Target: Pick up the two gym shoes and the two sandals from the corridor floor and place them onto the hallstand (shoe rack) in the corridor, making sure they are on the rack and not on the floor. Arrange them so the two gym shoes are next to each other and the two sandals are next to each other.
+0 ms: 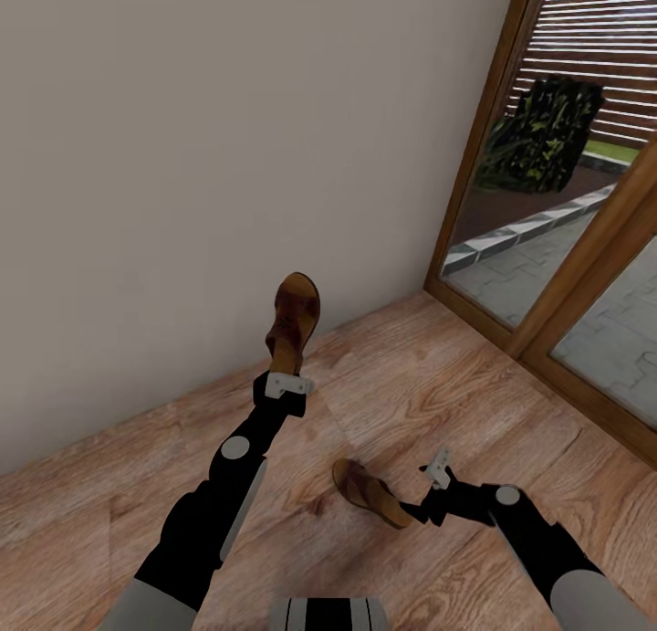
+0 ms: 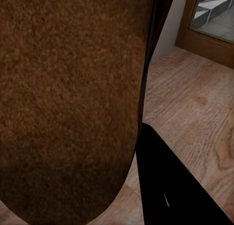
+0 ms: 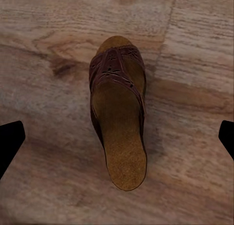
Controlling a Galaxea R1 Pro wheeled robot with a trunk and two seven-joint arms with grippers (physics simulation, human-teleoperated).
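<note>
Left gripper (image 1: pixel 288 382) clamped on heel of dark-brown leather sandal (image 1: pixel 294 323), held upright clear of wood-plank floor (image 1: pixel 438 384) for carrying. Right gripper (image 1: pixel 432 490) spread wide, empty, beside second tan-footbed sandal (image 3: pixel 118 112) lying flat, likely lining up grasp.

The corridor floor (image 1: pixel 438 384) is showing matt light-brown wood planks with grain and knots. The sandal on the floor (image 3: pixel 119 112) is looking like dark-brown leather with punched straps over a grainy, cork-like tan footbed. The raised sandal (image 1: pixel 294 320) is presenting a grainy, cork-like brown footbed. The wall (image 1: pixel 228 156) is appearing smooth, matt beige.
</note>
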